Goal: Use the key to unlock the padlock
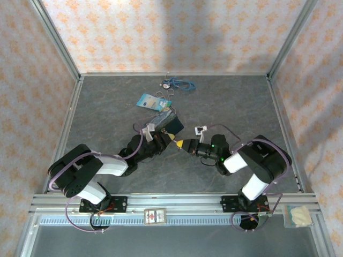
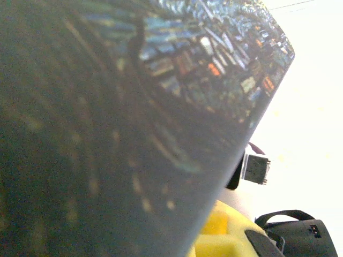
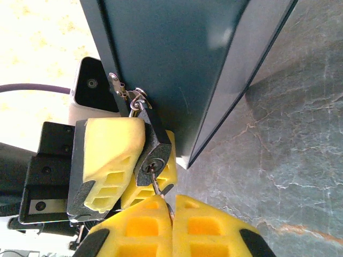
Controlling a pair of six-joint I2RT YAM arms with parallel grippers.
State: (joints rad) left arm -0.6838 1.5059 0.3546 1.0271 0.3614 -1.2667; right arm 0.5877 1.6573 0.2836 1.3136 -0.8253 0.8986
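The small dark padlock [image 3: 156, 145] hangs by its silvery shackle [image 3: 140, 100] from the hasp of the starry blue box [image 3: 182, 59], which stands tilted mid-table [image 1: 167, 122]. My left gripper [image 1: 166, 138] is shut on the padlock's body, with its yellow fingers [image 3: 110, 150] on both sides. Coming from the right, my right gripper [image 1: 181, 143] is shut on the key [image 3: 158, 184]. The key's thin blade sits in the keyhole on the padlock's underside. In the left wrist view the box's dark side [image 2: 118, 134] is very close, and one yellow finger [image 2: 225, 235] shows at the bottom.
A blue packet, metal scissors and a blue cord [image 1: 179, 84] lie behind the box. The small white piece [image 1: 200, 129] to its right is my right wrist camera. Patterned walls and metal posts enclose the grey table [image 1: 241, 101].
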